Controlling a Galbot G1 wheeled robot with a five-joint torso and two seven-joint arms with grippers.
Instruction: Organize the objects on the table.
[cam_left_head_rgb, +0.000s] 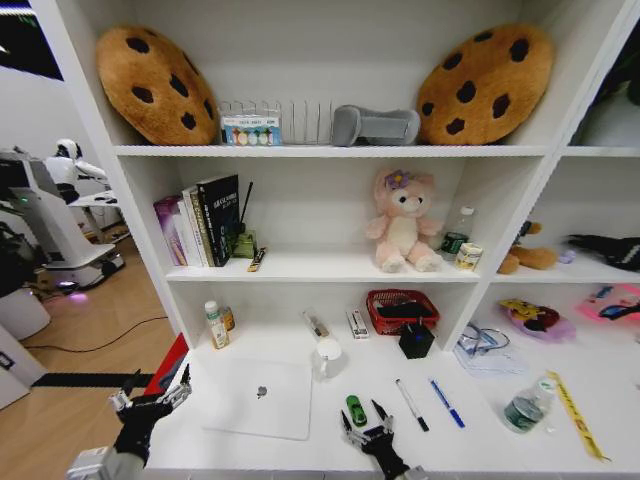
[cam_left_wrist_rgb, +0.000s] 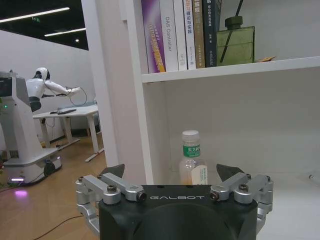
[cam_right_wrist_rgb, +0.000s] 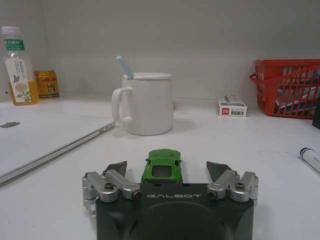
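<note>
On the white table (cam_left_head_rgb: 480, 445) a silver laptop (cam_left_head_rgb: 260, 398) lies shut at the front left. A tiny green toy car (cam_left_head_rgb: 356, 410) sits to its right, then a black pen (cam_left_head_rgb: 411, 404) and a blue pen (cam_left_head_rgb: 446, 402). Farther right are a small clear bottle (cam_left_head_rgb: 527, 407) and a yellow measuring strip (cam_left_head_rgb: 575, 414). My right gripper (cam_left_head_rgb: 366, 422) is open, low over the table just in front of the car. In the right wrist view the car (cam_right_wrist_rgb: 162, 161) sits between the spread tips of this gripper (cam_right_wrist_rgb: 167, 168), untouched. My left gripper (cam_left_head_rgb: 155, 390) hangs open off the table's left front corner, holding nothing.
A white mug (cam_left_head_rgb: 327, 355) with a spoon stands behind the laptop and car. At the back are an orange drink bottle (cam_left_head_rgb: 215, 325), a red basket (cam_left_head_rgb: 402, 310) and a black box (cam_left_head_rgb: 416, 340). Shelf boards and uprights rise behind; a pink plush bear (cam_left_head_rgb: 402, 222) sits above.
</note>
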